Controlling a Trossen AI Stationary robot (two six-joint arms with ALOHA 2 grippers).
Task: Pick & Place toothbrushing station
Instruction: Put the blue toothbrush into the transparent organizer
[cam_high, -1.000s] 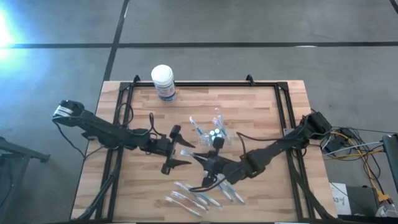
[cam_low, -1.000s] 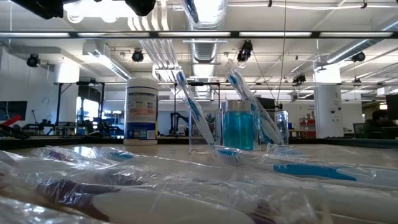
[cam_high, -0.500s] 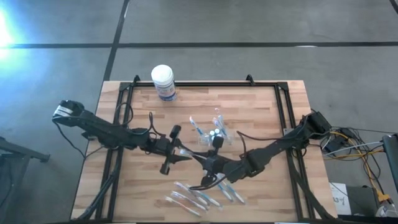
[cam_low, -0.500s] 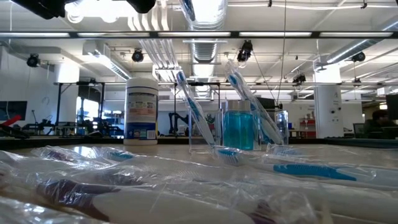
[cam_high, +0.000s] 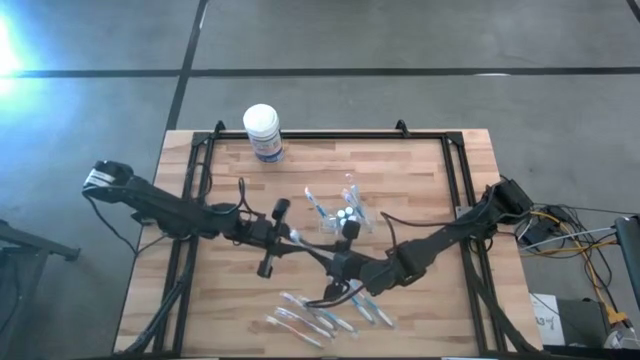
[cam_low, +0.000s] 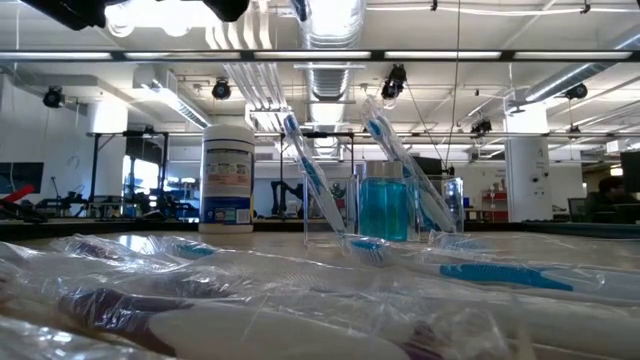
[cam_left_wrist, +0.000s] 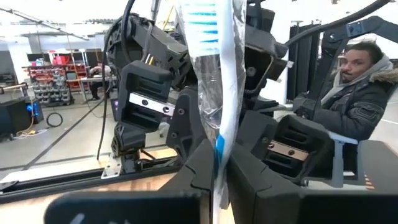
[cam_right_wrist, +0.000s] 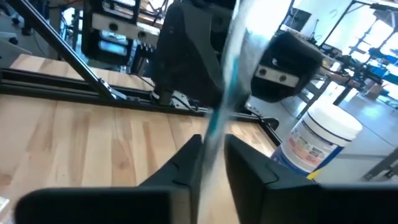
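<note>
Handover in progress, by the look of it: 1 wrapped toothbrush (cam_high: 308, 246) hangs above the middle of the table (cam_high: 420, 170), between the 2 grippers. The left gripper (cam_high: 293, 240) has its jaws drawn in narrow and pressed on the wrapper, which the left wrist view shows running up between the dark fingers (cam_left_wrist: 245, 168). The right gripper (cam_high: 328, 255) meets it from the right, jaws also narrow but already opening around the same brush, as the right wrist view shows.

The toothbrushing station (cam_high: 345, 215) stands just beyond the 2 grippers, slightly right of centre, upright on the boards. In the low view, 2 blue brushes lean in it on either side of a blue middle part, so some of the filling seems done. How many it holds in all I cannot tell.

Work is left: a cluster of loose wrapped brushes (cam_high: 320, 315) lies near the table's near edge, well apart from the station, and the held brush has yet to be placed. The white tub (cam_high: 262, 130) sits at the far edge, left of centre.
</note>
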